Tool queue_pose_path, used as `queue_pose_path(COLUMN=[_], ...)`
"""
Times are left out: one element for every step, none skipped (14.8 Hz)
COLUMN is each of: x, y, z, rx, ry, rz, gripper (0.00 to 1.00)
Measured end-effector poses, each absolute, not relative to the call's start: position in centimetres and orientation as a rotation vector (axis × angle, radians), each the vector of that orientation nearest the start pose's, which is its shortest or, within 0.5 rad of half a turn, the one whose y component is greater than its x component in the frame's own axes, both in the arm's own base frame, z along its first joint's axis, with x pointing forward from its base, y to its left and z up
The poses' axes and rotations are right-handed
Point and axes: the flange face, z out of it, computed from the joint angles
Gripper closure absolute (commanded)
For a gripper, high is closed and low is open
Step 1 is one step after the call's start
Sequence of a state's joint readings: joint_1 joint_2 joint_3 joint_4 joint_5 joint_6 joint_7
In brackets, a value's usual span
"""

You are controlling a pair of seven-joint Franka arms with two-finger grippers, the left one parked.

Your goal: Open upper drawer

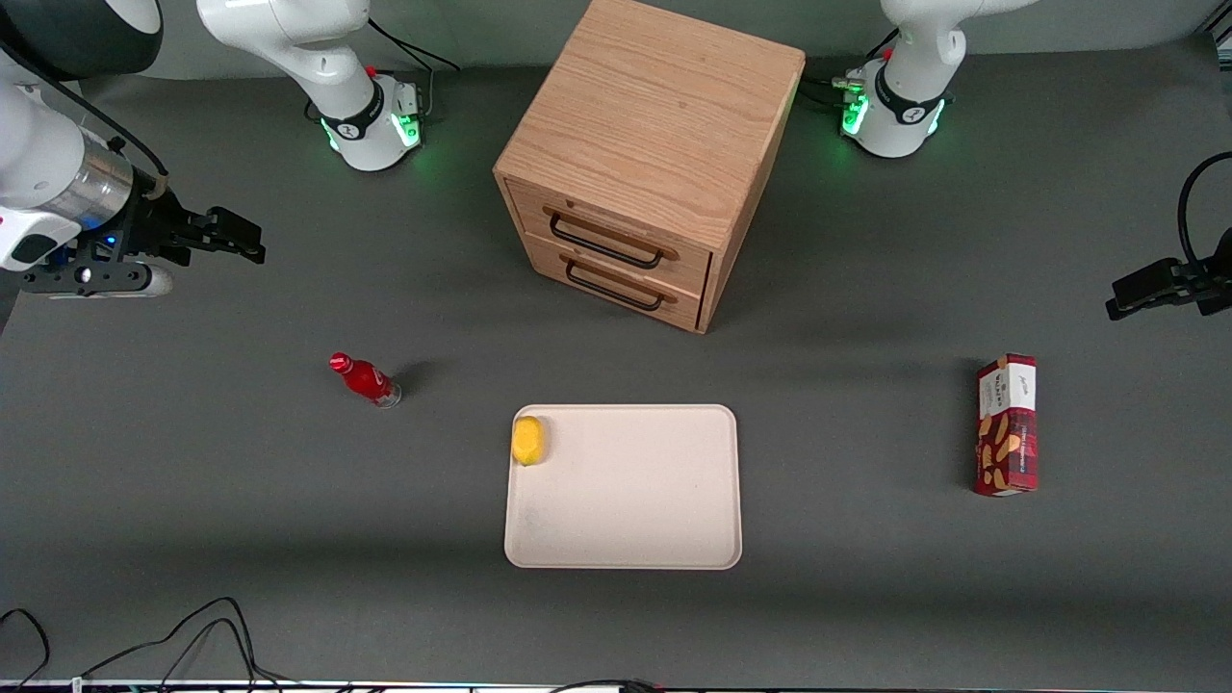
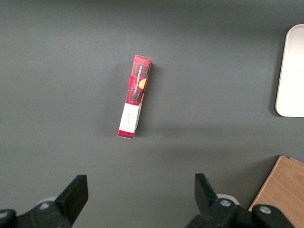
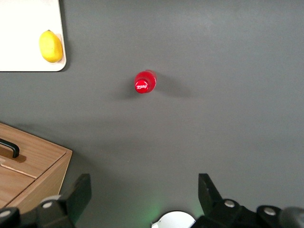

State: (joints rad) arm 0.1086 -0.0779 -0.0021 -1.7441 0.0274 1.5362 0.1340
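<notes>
The wooden cabinet [image 1: 647, 144] stands near the surface's [image 1: 192, 481] edge farthest from the front camera, about midway between the two arm bases, turned so one front corner angles toward the camera. The upper drawer [image 1: 616, 231] sits flush in its face, shut, directly above the bottom drawer [image 1: 616, 282]; each carries a black wire handle [image 1: 604, 243]. The end effector [image 1: 226, 236] hangs above the working arm's end of the surface, well apart from the cabinet, its fingers [image 3: 78, 194] spread wide and holding nothing. Below it, nearer the front camera, a red bottle [image 1: 366, 379] stands upright. A cream tray [image 1: 626, 539] lies nearer the camera than the cabinet, with a lemon [image 1: 528, 440] in its corner closest to the bottle. A red snack box [image 1: 1007, 425] lies toward the parked arm's end.
</notes>
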Motion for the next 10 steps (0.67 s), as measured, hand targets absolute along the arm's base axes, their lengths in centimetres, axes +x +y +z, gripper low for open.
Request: queue_pose_path(x=[51.8,51.8,51.8,51.9,51.9,51.9,52.1,52.4,52.9,53.6], y=[5.8,5.6,5.4,5.3,5.4,5.6,5.9,6.3,6.8,7.5], z=[58.3,58.3,58.3,58.4,58.6,58.6,58.6,58.4,58.2,58.0], rx=[-3.123,-3.122,-3.121,-3.12,-3.118,-3.117,-3.112,-3.097,-3.068,-3.036], ry=[0.046,0.049,0.039,-0.003,-0.047,-0.076,-0.098,-0.128,-0.173,-0.234], rz=[0.207,0.207,0.206,0.203,0.196,0.192,0.193,0.189,0.177,0.165], gripper=[0.0,0.0,0.0,0.0,0.0,0.0,0.0,0.0,0.0,0.0])
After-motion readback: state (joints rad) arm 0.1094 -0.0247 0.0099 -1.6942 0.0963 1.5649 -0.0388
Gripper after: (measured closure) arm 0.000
